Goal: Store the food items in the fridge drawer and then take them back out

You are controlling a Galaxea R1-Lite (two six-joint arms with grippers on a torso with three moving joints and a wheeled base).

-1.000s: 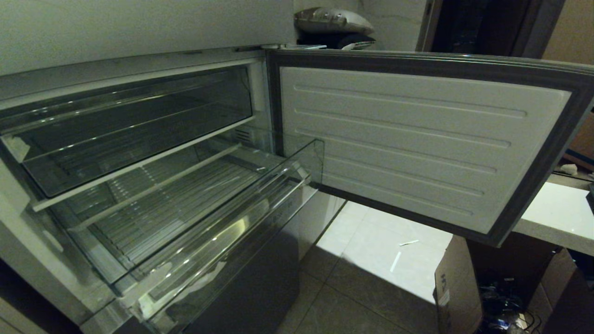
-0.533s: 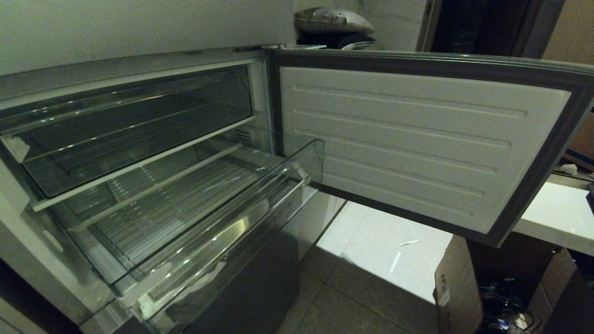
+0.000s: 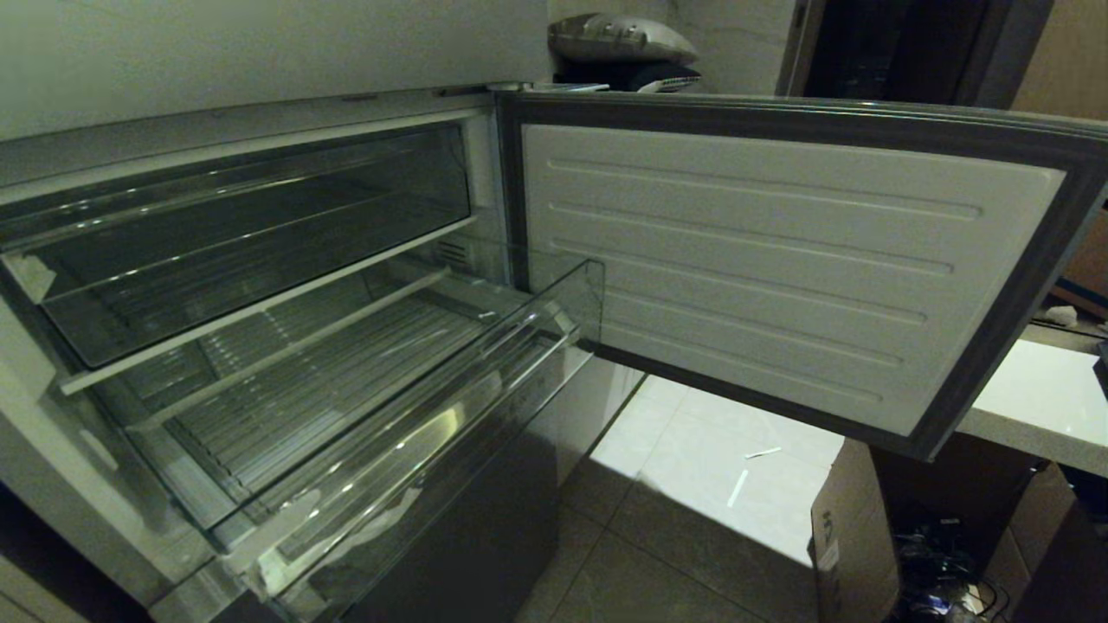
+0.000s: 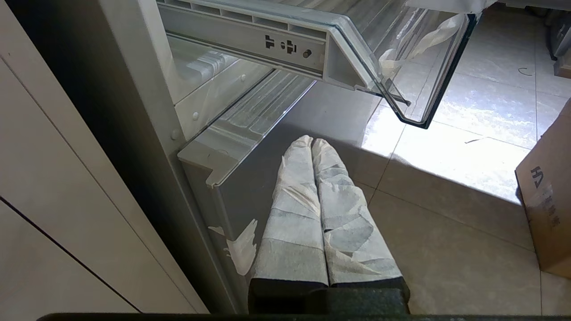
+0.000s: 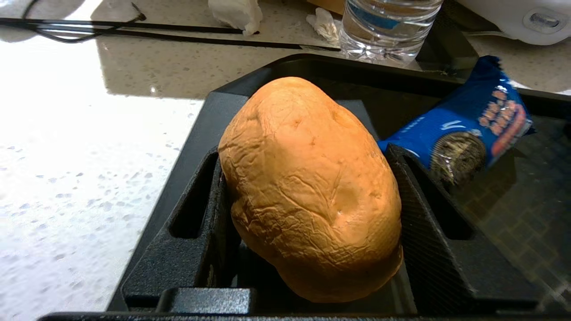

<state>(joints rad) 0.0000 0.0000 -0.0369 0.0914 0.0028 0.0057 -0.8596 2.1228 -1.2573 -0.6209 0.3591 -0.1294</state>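
Right tool (image 5: pixel 308 196) is clamped on the food item (image 5: pixel 308 187), an orange-brown wrinkled lump, one black finger (image 5: pixel 200 223) on each side of it. It sits centre of the right wrist frame, over a black tray (image 5: pixel 267 67) on a speckled white table (image 5: pixel 89 133). A blue snack packet (image 5: pixel 468 129) lies in the tray at right of the frame, just beside the lump. A clear water bottle (image 5: pixel 388 26) stands past the tray at the top edge, with crumpled tissue (image 5: pixel 236 13) and black cables (image 5: pixel 134 33) at upper left.

Left tool (image 4: pixel 312 142), fingers wrapped in white tape and pressed together, hangs low at centre of its wrist frame, beside the grey lower fridge panel (image 4: pixel 267 178), nothing held.

Head view: neither arm visible. Fridge drawer (image 3: pixel 415 415) is pulled out at lower left, clear, ribbed floor, no food visible in it. A shallower clear tray (image 3: pixel 216 242) sits above it. Fridge door (image 3: pixel 779 260) is swung open across the right half. A cardboard box (image 3: pixel 853 536) stands on the tiled floor (image 3: pixel 692 484) at lower right.
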